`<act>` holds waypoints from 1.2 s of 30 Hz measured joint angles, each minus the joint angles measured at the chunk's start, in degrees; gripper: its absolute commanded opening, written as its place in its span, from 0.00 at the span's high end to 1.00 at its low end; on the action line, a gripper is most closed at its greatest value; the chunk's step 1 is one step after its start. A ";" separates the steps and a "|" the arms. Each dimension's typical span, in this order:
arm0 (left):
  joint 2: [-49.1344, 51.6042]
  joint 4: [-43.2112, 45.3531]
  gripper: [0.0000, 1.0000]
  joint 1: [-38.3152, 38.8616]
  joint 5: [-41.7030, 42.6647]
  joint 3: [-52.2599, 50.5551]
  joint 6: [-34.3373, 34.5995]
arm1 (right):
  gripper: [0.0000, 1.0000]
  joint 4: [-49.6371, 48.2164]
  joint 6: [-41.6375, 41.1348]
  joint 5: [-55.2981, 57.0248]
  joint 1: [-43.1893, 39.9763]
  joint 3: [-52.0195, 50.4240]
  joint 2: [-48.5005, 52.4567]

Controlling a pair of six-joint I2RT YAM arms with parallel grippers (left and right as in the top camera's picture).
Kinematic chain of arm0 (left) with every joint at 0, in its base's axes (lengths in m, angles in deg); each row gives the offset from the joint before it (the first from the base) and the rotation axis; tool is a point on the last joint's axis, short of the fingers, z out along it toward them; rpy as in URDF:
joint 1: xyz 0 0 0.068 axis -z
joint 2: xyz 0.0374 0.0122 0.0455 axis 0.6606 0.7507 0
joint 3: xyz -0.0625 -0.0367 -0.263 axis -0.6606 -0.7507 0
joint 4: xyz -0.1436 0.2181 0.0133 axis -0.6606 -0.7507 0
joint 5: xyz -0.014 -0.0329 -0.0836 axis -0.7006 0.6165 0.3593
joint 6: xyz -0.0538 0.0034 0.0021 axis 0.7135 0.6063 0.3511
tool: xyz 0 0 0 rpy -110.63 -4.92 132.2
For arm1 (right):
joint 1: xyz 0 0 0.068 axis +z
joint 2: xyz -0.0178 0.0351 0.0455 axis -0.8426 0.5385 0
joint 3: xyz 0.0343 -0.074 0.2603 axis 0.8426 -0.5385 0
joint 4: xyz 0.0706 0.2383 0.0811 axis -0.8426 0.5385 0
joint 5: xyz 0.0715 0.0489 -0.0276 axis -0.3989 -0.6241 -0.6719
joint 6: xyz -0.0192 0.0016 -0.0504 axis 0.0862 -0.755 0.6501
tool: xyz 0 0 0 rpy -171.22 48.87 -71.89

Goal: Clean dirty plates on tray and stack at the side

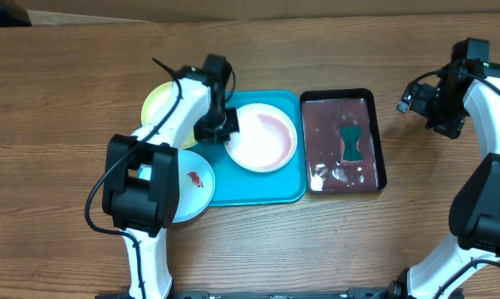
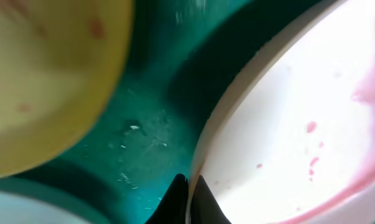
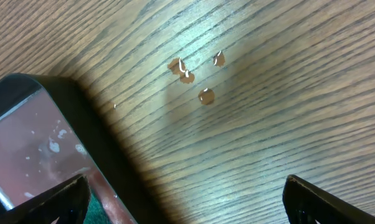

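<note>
Our left pincer (image 2: 189, 196) is clenched on the left rim of the white plate (image 1: 262, 137), which sits in the turquoise tray (image 1: 258, 189). We see the yellow-green plate (image 1: 159, 104) and pale blue plate (image 1: 196, 187) at its left edge. Our right pincer (image 3: 184, 186) hangs released over the counter (image 1: 67, 83), beside the black tray (image 1: 381, 141).

The desk (image 3: 268, 124) is grained wood with a soft sheen — a few brownish droplets (image 3: 206, 96) bead on it. The turquoise tray (image 2: 144, 143) looks like smooth plastic, wet and speckled. The white plate (image 2: 287, 143) and yellow-green plate (image 2: 44, 74) are glossy plastic — the black tray (image 3: 81, 118) shines too.
</note>
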 measured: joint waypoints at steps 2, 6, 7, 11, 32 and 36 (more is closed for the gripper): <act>0.00 -2.05 0.96 -1.14 -0.09 3.82 -0.42 | 0.00 -0.02 0.00 0.00 -0.02 0.02 0.02; 0.00 -4.57 0.96 -3.08 -0.31 11.17 -1.86 | 0.00 -0.02 0.00 0.02 -0.02 0.02 0.02; 0.00 -5.16 0.96 -3.41 -0.46 12.92 -2.12 | 0.00 -0.02 0.02 0.00 -0.02 0.02 0.02; 0.00 -6.54 0.96 -3.58 -0.68 18.38 -2.49 | 0.00 -0.04 0.02 0.00 -0.02 0.02 0.00; 0.00 2.93 0.96 18.56 -20.11 23.43 -3.39 | 0.00 -0.02 0.02 0.00 0.00 0.02 0.02; 0.00 3.19 0.96 23.93 -30.64 23.43 -3.41 | 0.00 -0.04 0.02 0.02 -0.02 0.02 0.00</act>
